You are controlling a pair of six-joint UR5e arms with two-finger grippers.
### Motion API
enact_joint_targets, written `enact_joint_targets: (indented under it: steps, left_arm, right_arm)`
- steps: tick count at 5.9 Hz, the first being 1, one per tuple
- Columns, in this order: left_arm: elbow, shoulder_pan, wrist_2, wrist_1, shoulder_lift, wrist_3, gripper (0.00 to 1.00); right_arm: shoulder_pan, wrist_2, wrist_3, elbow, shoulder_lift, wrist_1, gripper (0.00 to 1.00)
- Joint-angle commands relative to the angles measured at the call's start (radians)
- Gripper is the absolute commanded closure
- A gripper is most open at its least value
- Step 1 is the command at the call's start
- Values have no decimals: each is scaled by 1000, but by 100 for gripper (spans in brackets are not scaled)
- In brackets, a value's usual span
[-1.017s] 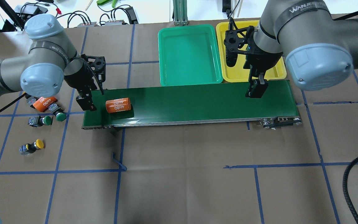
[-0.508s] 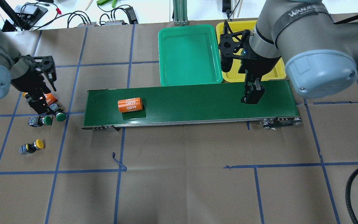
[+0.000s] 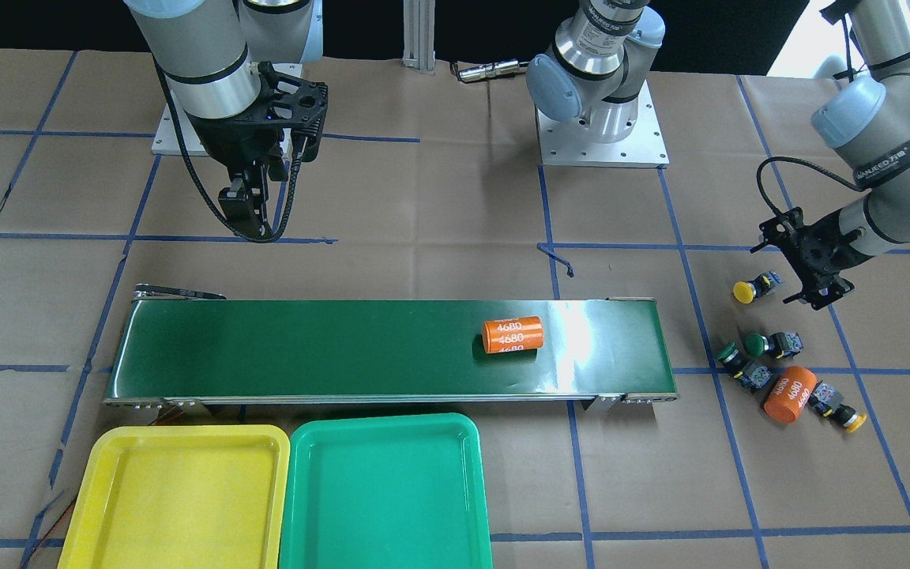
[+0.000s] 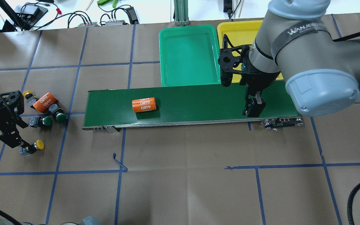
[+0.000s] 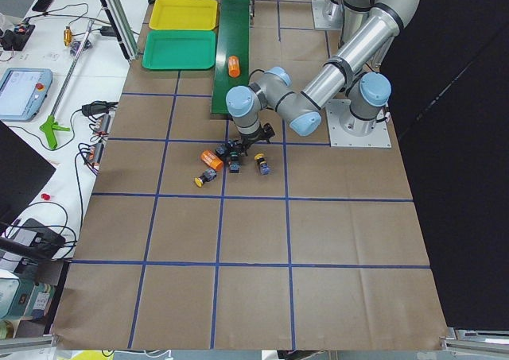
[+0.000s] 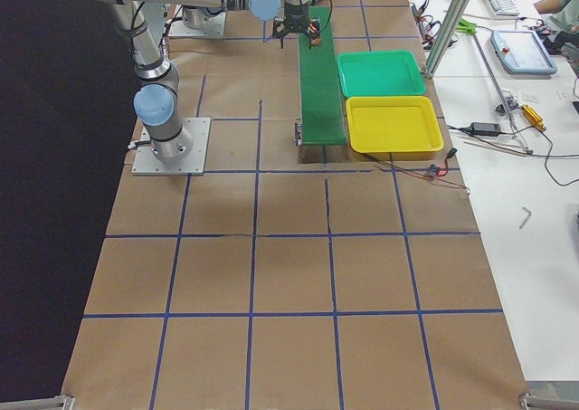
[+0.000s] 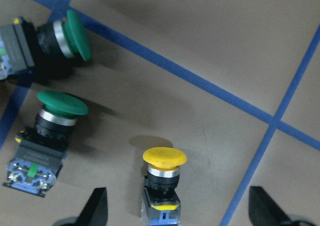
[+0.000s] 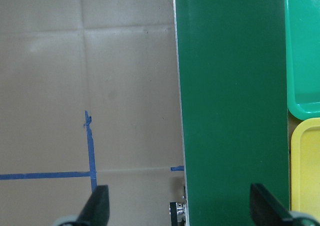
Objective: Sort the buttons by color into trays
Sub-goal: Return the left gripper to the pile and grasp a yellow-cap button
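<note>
My left gripper [image 4: 15,141] is open and hangs just over a yellow button [image 4: 32,146] lying on the paper at the far left. In the left wrist view the yellow button [image 7: 164,178] lies between the gripper [image 7: 179,208] fingers, untouched. Two green buttons [image 4: 43,121] [image 4: 58,116] lie beside it, and a second yellow button [image 4: 27,94] lies behind an orange cylinder [image 4: 45,100]. The green tray [image 4: 189,53] and yellow tray [image 4: 239,29] are empty. My right gripper [image 4: 252,107] is open and empty over the conveyor's right end.
The dark green conveyor belt [image 4: 198,103] runs across the middle with an orange "4680" cylinder [image 4: 144,104] lying on it left of centre. The green tray stands behind the belt's middle, the yellow one behind its right half. Blue tape lines grid the brown paper.
My left gripper has left the belt's left end and moved left and nearer, over the yellow button. The cylinder has moved right along the belt. My right gripper moved toward the belt's near edge.
</note>
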Motion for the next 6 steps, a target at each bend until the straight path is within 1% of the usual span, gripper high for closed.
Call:
enact_joint_targets:
  steps: [1,2,3,4,5,6]
  left_arm:
    - [-45,31,6,120,-74,43,2]
    - [-77,28,33,151,-91,37,2]
    - [-91,30,78,153,-83,26,4]
    - [-86,28,75,157,-85,36,58]
    - [-80,25,77,157,-83,34,100]
    - [-63,16,64,157,-79,39,100]
  right_arm:
    - [0,-4,24,-4,-3,-7,0]
    - [0,-10,15,-39,8,10,0]
    - [3,-10,-19,-86,36,87,0]
    - [3,-7,-94,-120,65,100,0]
    - [3,2,-102,-119,68,100,0]
    - [5,7,-96,-112,66,102,0]
